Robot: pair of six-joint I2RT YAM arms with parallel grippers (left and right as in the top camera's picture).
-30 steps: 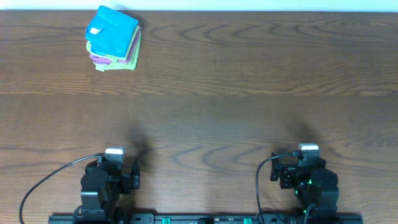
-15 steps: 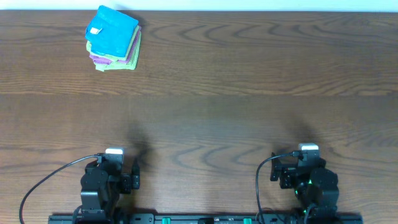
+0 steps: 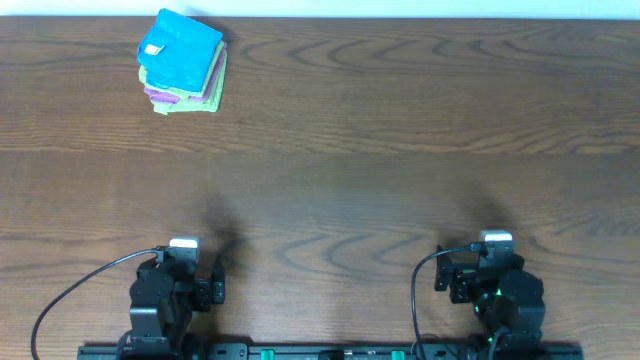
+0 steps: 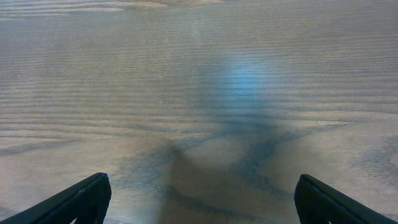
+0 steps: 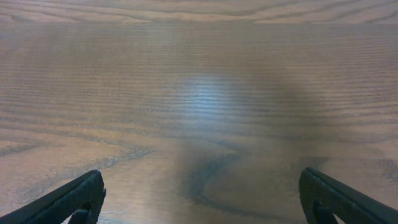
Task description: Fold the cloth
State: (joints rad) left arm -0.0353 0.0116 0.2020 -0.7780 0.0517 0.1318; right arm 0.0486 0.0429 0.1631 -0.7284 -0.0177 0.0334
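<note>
Overhead: the cloth [image 3: 182, 50] is seen at 11 o'clock on the table [image 3: 400, 150], topmost in a small stack, its white tag [image 3: 155, 48] towards 9 o'clock. Beneath it a green cloth [image 3: 195, 103] and a purple cloth [image 3: 157, 93] show at the edges. The left arm [image 3: 165, 295] is parked at 7 o'clock, the right arm [image 3: 505, 290] at 5 o'clock, both well apart from the stack.

Left wrist: the left gripper [image 4: 202, 199] is recorded with fingers spread wide, only bare wood between them.

Right wrist: the right gripper [image 5: 202, 199] is likewise spread wide over bare wood, nothing held.
</note>
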